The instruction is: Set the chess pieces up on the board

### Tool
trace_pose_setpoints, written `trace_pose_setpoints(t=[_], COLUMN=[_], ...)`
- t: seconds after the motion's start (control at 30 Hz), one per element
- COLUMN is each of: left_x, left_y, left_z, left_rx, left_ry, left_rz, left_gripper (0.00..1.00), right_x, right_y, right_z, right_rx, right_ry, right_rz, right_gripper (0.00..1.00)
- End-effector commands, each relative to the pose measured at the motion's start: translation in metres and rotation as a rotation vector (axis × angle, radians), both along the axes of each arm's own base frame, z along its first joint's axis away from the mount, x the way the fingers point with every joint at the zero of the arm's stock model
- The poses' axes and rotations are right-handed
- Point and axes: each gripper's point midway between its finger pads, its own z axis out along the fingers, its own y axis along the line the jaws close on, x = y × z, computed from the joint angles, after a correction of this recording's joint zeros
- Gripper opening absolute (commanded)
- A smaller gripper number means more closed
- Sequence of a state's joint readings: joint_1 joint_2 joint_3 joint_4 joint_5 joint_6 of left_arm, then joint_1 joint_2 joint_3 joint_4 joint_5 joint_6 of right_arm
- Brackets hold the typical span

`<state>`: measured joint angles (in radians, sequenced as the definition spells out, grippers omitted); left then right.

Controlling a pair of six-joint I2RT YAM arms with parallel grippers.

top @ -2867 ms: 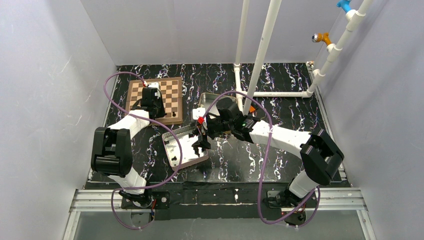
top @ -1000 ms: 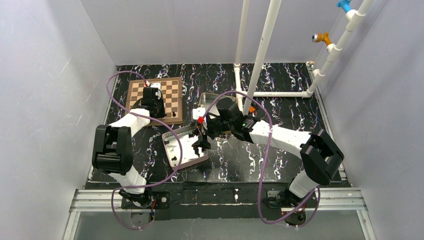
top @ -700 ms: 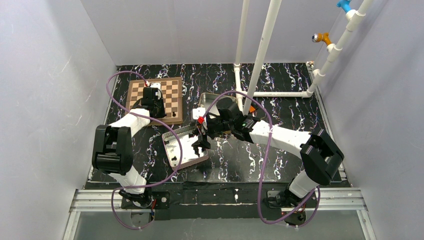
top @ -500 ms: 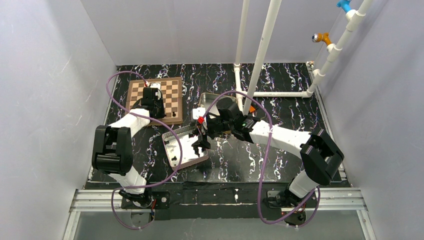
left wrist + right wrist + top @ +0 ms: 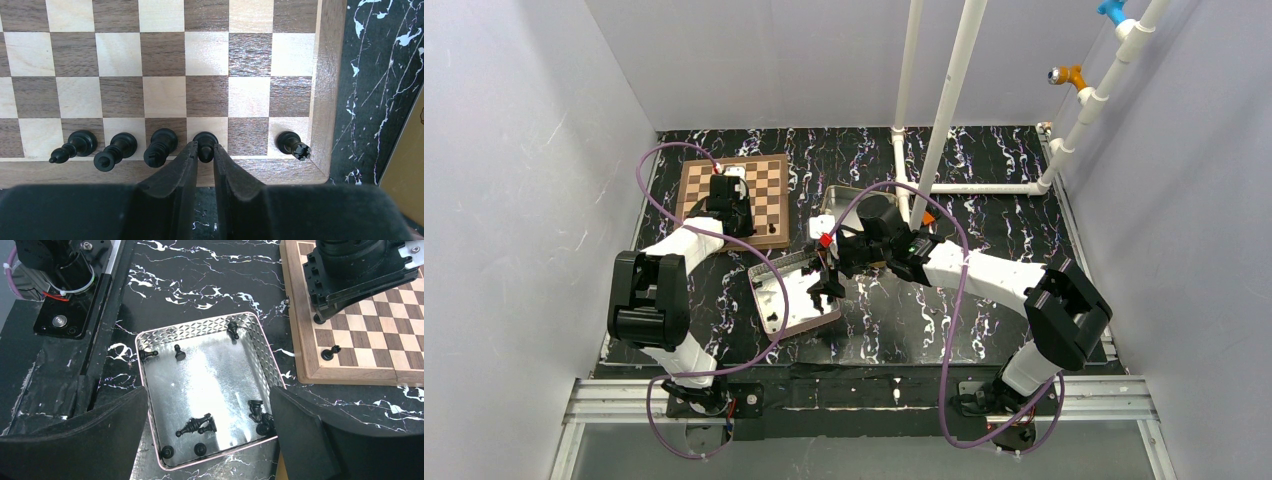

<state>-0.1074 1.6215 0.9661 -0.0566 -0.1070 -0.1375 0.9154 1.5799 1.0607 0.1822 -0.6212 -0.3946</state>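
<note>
Left arm's elbow and cable loop sit a little differently than about three seconds back; over the last second neither arm shows any change in the top view.

Gripped piece [image 5: 205,140]: a black figure upright on a light square in the near row of the board [image 5: 165,55], which lies at the table's far left. Left gripper [image 5: 205,148] is narrow, one finger on each side of the figure, apparently pinching it. Three placed pieces [image 5: 160,146] stand just beside it on one side. One dark square is bare between it and the corner rook [image 5: 293,145].

Right gripper [image 5: 207,390] is spread wide and empty, hovering over the metal tin [image 5: 200,322]. Loose pieces [image 5: 197,426] lie scattered in the tin, some upright, some tipped. The tin sits just beside the board's rim.

Step, as judged: setting a piece down in the back rank. Task well short of done; only five figures show on the board.

Next move calls for:
- opening the left jaws just enough to free the figure,
- lifting straight away, since the neighbour is close and a sideways drift could topple it,
- right arm dropping onto one loose figure in the tin.
</note>
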Motion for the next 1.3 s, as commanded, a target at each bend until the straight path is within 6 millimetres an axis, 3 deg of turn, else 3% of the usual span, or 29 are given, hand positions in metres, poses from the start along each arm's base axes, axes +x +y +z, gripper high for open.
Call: trace_pose_setpoints(t=[0.0, 1.27], left_x=[0.0024, 0.0072], left_y=[0.0027, -0.0023], left_z=[0.0208, 0.0256], left_rx=[0.005, -0.022], left_ry=[-0.039, -0.051], left_rz=[0.001, -0.004], left_gripper=[0.18, 0.2], right_x=[0.0046, 0.0041], right_y=[0.0066, 0.0046], right_z=[0.0217, 0.0194], right_rx=[0.062, 0.056], right_ry=[-0.031, -0.033], right_rz=[0.009, 0.006], right_gripper=[0.98, 0.98])
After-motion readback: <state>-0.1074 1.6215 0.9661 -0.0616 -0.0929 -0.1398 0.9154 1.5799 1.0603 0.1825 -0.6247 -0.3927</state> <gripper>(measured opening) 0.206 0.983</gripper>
